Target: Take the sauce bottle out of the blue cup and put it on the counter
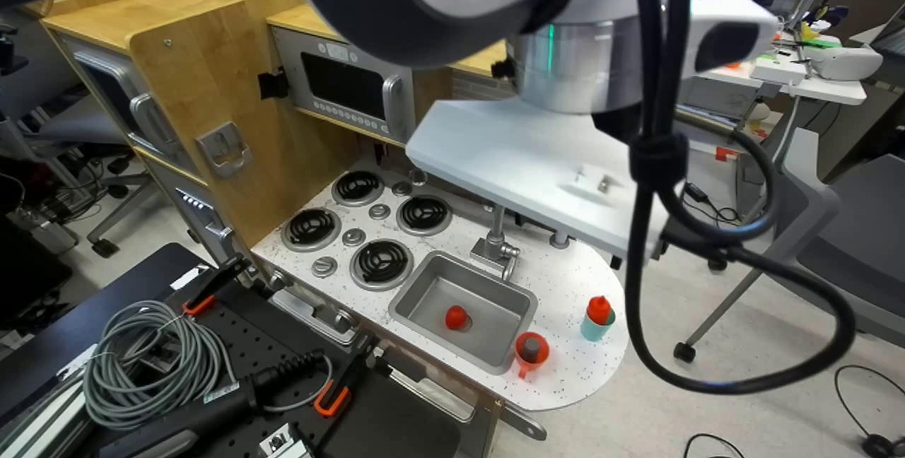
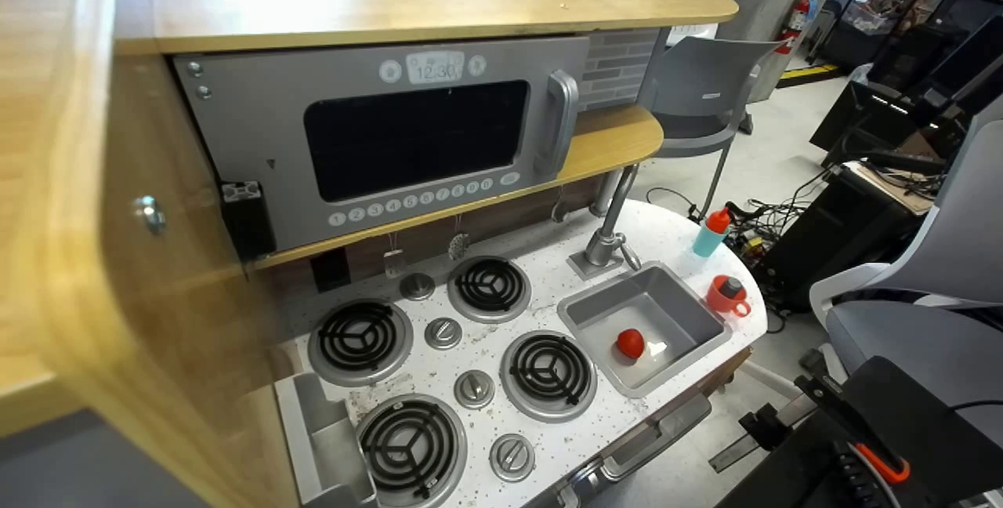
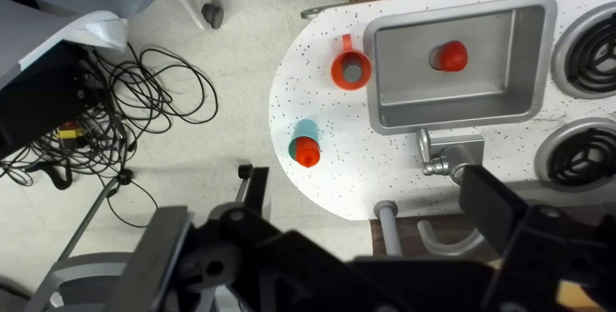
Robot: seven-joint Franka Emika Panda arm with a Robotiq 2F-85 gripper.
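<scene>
The sauce bottle (image 1: 599, 309), red and nozzle up, stands inside the blue cup (image 1: 594, 333) in both exterior views, its top rising past the rim. The cup is upright on the counter (image 1: 565, 281), close to the rounded right end. To its left and a little nearer, apart from it, a red mug (image 2: 718, 302) sits just beside the right rim of the sink (image 1: 491, 334), its handle toward the near side; a dark grey thing (image 3: 352, 72) shows inside the mug, but what it is I cannot tell. A small rounded red item (image 1: 456, 316) lies in the sink, near the middle of the basin. The faucet (image 1: 496, 246) rises at the sink's far side, and 4 black burners (image 1: 382, 264) with 4 grey knobs (image 1: 353, 237) take up the left part of the counter. A toy microwave (image 2: 415, 132) sits at the far side, above counter height, under a wooden shelf (image 2: 392, 2). In an exterior view the robot arm (image 1: 569, 66) hides part of the far right side. In the wrist view the gripper (image 3: 365, 177) has its jaws spread wide, the 2 fingers (image 3: 491, 208) standing well apart at left and right. The bottle and the cup show beyond the gap, touching neither finger.
</scene>
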